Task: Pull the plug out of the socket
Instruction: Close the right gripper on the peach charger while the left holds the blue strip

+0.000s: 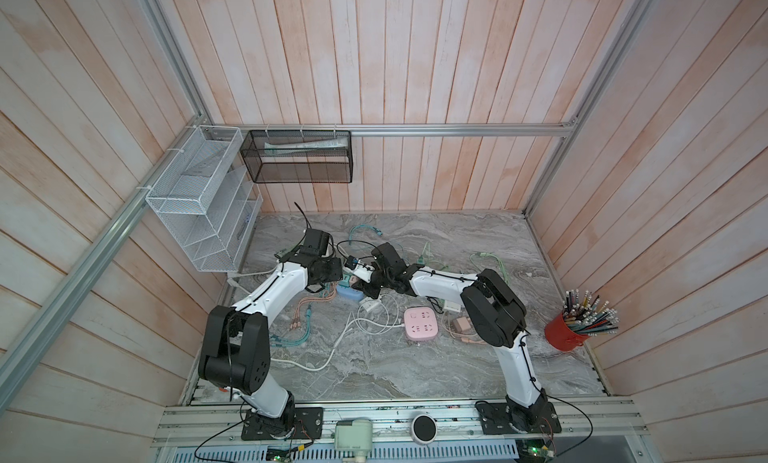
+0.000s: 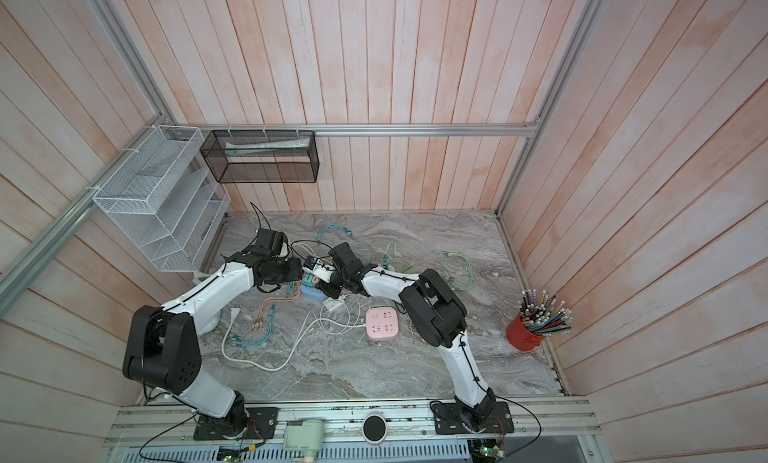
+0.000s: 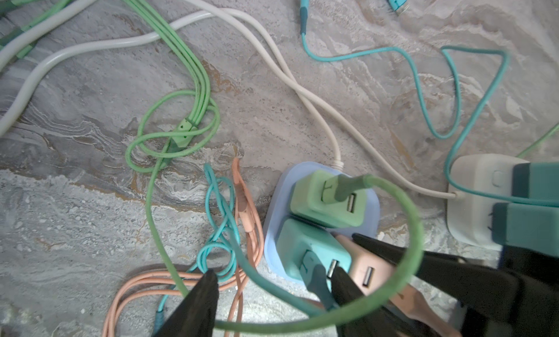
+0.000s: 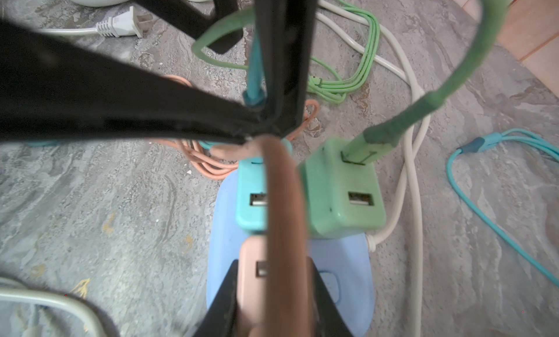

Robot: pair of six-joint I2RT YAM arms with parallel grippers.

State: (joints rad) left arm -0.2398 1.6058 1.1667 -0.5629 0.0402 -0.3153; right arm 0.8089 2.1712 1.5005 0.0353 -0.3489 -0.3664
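Observation:
A blue socket block lies on the marble table, mid-left in both top views. Three plugs stand in it: green, teal and pink. My right gripper is shut on the pink plug, one finger on each side, and the plug's pink cable runs up between them. My left gripper is open above the teal plug. One fingertip sits between the teal and pink plugs, and the teal and green cables cross the gap.
Loose white, green, teal and pink cables lie all around the socket. A white adapter sits close by, and a pink power strip is nearer the front. A red pencil cup stands at the right wall, wire baskets hang at the left.

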